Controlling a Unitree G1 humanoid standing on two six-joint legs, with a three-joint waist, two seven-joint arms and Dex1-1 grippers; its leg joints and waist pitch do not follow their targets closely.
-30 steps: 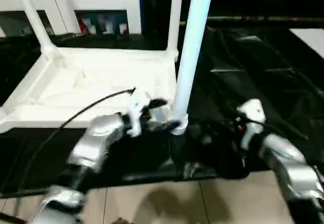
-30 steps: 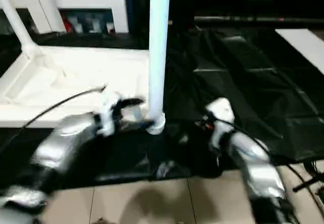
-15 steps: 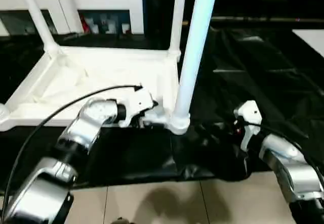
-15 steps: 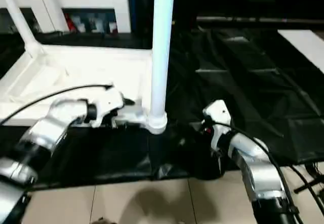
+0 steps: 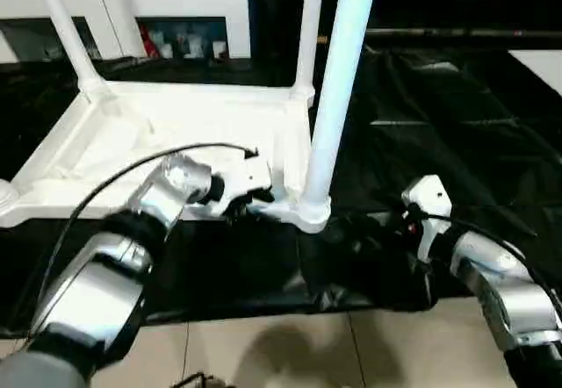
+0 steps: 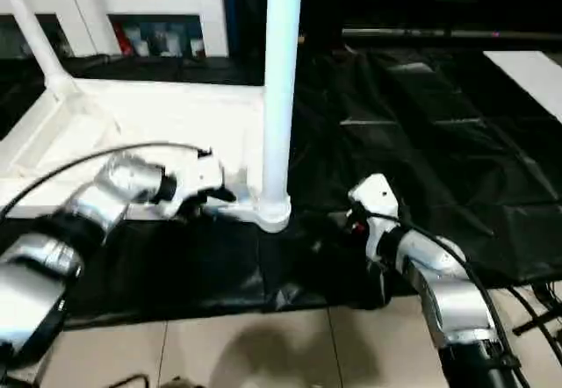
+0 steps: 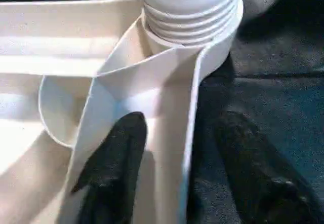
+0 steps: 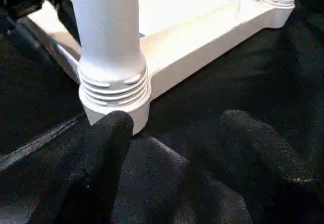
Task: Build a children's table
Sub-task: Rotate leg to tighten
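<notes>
1. My left gripper (image 7: 167, 173) is spread open over the side wall of the tabletop (image 5: 176, 133), beside the near corner socket (image 7: 202, 46). One finger (image 7: 114, 168) is inside the rim, the other (image 7: 253, 178) is outside above the black sheet (image 5: 439, 125). I cannot tell if they touch the wall; I judge that they do not squeeze it.

2. My right gripper (image 8: 172, 173) is also open and empty. It is low over the sheet, near the same socket, on its other side.

3. The tabletop lies upside down on the sheet. The near leg (image 5: 338, 81) stands in this socket, and its thread rings (image 8: 114, 89) are visible above the socket edge. So I think it is perhaps not seated fully, and it can wobble or tip if I bump it.

4. If I close the left fingers on the thin wall and pull, the light tabletop can slide on the sheet, and the two far legs (image 5: 61, 28) (image 5: 307, 24) will move with it.

5. The fourth corner (image 5: 7, 197), at my left, has a leg too.

6. The cable (image 5: 114, 186) over my left forearm hangs near the rim and could catch on it.
</notes>
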